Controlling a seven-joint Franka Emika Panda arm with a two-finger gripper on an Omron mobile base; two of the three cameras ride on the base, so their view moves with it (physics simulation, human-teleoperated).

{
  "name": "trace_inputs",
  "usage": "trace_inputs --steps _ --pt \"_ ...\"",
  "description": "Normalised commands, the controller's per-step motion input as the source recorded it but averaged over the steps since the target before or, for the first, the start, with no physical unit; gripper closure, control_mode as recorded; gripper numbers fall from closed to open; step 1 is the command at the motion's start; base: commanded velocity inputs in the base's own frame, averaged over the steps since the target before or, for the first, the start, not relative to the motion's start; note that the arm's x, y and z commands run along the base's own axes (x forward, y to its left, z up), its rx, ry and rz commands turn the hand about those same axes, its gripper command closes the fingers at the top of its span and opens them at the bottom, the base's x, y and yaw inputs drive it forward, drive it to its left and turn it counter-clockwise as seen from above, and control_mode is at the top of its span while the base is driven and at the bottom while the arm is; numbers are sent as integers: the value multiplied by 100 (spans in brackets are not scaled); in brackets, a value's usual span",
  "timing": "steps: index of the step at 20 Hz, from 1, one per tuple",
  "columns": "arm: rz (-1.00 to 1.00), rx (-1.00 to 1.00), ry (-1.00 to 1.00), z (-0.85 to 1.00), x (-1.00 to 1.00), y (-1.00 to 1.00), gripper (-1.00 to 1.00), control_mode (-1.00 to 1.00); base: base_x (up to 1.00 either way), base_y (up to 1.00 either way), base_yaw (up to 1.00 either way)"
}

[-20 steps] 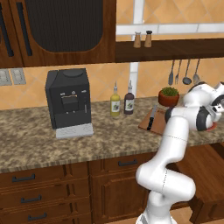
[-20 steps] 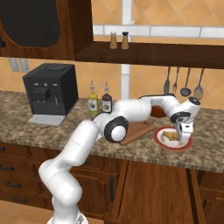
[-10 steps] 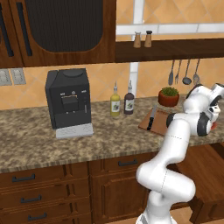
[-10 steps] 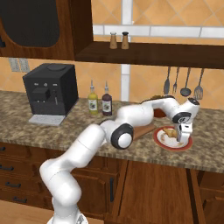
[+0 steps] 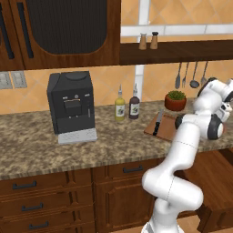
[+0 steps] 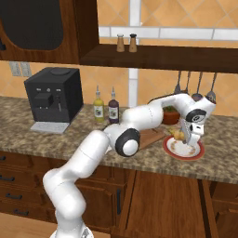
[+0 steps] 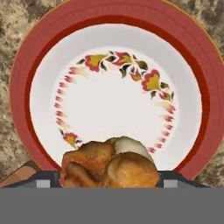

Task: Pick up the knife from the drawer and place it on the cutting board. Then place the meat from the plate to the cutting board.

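In the hand view the browned meat point(image 7: 109, 164) sits right at my gripper point(image 7: 108, 180), between the fingers point(image 7: 43, 180), which are shut on it. Beyond it lies the white plate with the red rim point(image 7: 26, 78), its flowered centre bare. From the right base view my gripper point(image 6: 188, 138) hangs just above the plate point(image 6: 186, 151), with the meat point(image 6: 177, 134) at its left side. The dark-handled knife point(image 5: 157, 123) lies on the reddish-brown cutting board point(image 5: 166, 128), left of the plate. My arm hides part of the board point(image 6: 149, 136).
A plant pot point(image 5: 175, 101) stands behind the board. Ladles and spatulas point(image 6: 195, 84) hang on the wall above it. Two bottles point(image 5: 126, 104) and a black coffee machine point(image 5: 72, 107) stand further left on the speckled counter point(image 5: 41, 145).
The hand has risen slightly over the plate, and the forearm has swung with it. The knife and board have not moved.
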Motion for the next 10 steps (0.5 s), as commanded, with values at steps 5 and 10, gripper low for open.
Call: trace_inputs --steps 5,10 --pt "0 -9 -36 67 -53 100 100 -100 0 0 0" --pt "2 -42 -12 -9 -15 100 100 -100 0 0 0"
